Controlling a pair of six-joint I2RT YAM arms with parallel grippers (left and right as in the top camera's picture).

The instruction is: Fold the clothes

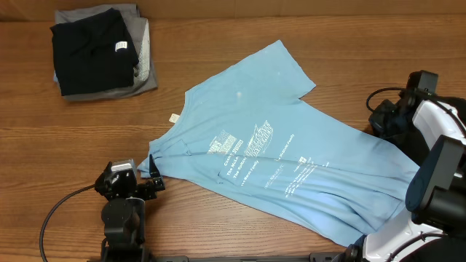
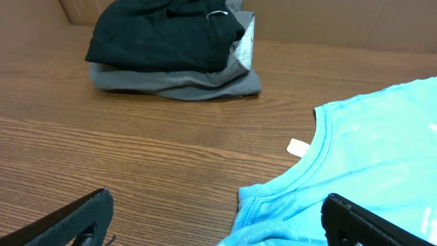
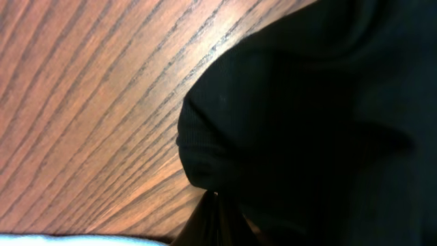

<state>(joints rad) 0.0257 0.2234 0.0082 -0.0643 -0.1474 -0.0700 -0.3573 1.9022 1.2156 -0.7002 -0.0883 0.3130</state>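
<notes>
A light-blue T-shirt (image 1: 291, 153) with white print lies spread and slanted across the table; its collar (image 2: 317, 147) shows in the left wrist view. My left gripper (image 1: 151, 182) stands open at the shirt's near-left corner, and one finger (image 2: 372, 222) rests over the blue cloth (image 2: 287, 212). At the table's right edge my right gripper (image 1: 381, 116) is shut, pinching a fold of a black garment (image 3: 314, 109) at the bottom of its wrist view (image 3: 217, 222). Its fingertips are hidden in the dark cloth. A sliver of the blue shirt (image 3: 68, 240) shows beside it.
A folded black garment (image 1: 91, 49) sits on a folded grey one (image 1: 147, 73) at the back left, also seen as a stack (image 2: 171, 41) in the left wrist view. Bare wood (image 1: 291, 29) lies behind the shirt. The right arm's white links (image 1: 437, 124) stand at the right edge.
</notes>
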